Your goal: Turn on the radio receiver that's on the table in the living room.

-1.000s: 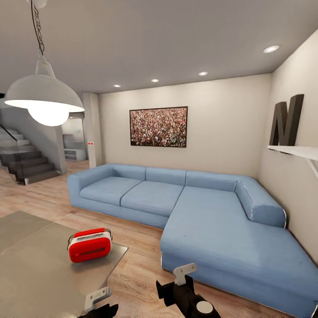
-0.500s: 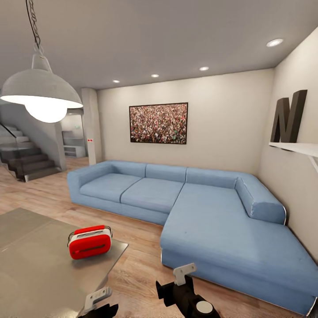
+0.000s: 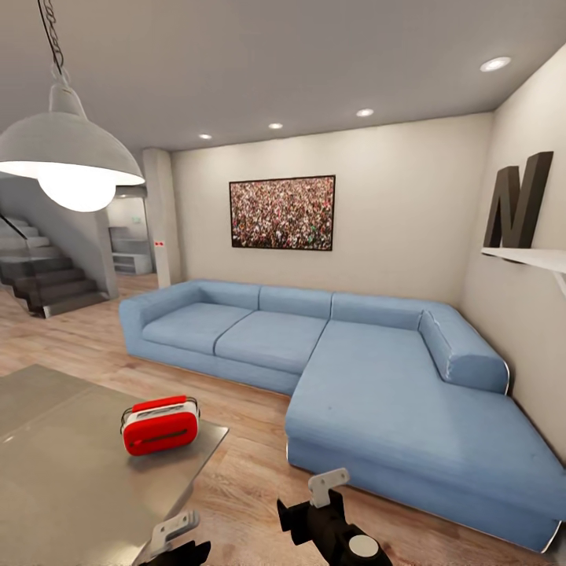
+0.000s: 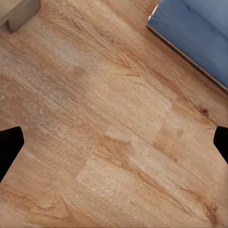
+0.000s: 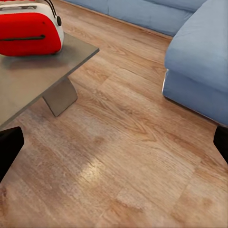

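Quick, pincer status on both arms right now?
Left pincer: open, empty, above the wood floor.
Right pincer: open, empty, the radio receiver ahead on the table.

Head view facing sofa [image 3: 393, 377]; wrist views down on floor [image 4: 114, 142] (both near sofa).

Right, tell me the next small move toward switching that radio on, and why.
Probably swing the right gripper left and forward toward the glossy red radio receiver. It sits untouched near the corner of the matte grey table, while both grippers hang low over the wood plank floor, the left gripper at the table's edge.
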You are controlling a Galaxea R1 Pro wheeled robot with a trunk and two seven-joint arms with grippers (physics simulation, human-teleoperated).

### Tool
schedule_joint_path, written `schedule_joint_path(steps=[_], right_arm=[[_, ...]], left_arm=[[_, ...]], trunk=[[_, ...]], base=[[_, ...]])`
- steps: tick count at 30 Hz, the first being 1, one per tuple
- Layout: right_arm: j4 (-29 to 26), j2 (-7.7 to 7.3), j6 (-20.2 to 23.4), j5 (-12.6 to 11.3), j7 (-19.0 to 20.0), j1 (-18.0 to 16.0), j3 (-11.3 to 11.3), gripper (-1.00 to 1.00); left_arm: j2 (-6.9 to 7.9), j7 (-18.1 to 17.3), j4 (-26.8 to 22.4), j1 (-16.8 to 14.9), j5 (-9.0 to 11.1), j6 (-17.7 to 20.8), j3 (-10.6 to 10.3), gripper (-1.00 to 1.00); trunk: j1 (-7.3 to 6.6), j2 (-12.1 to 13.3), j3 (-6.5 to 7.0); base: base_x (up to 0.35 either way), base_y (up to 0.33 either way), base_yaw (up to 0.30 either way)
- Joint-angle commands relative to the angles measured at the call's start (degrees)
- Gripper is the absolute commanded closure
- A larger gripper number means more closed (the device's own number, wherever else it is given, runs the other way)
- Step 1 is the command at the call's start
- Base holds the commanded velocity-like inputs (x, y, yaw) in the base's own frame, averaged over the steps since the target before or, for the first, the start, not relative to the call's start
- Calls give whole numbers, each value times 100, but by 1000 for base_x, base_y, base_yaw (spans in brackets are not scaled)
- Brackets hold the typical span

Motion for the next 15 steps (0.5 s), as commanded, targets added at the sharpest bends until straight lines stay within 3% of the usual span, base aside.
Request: schedule_joint_path(steps=[1, 15], right_arm=[[0, 0, 1, 0, 0, 1, 0, -100], [0, 0, 3, 0, 0, 3, 0, -100]], left_arm=[[-1, 0, 0, 0, 0, 0, 0, -100], [-6, 0, 0, 0, 0, 0, -1, -100]], trunk=[[0, 0, -10], [0, 0, -142]], base=[[0, 0, 0], [0, 0, 0]])
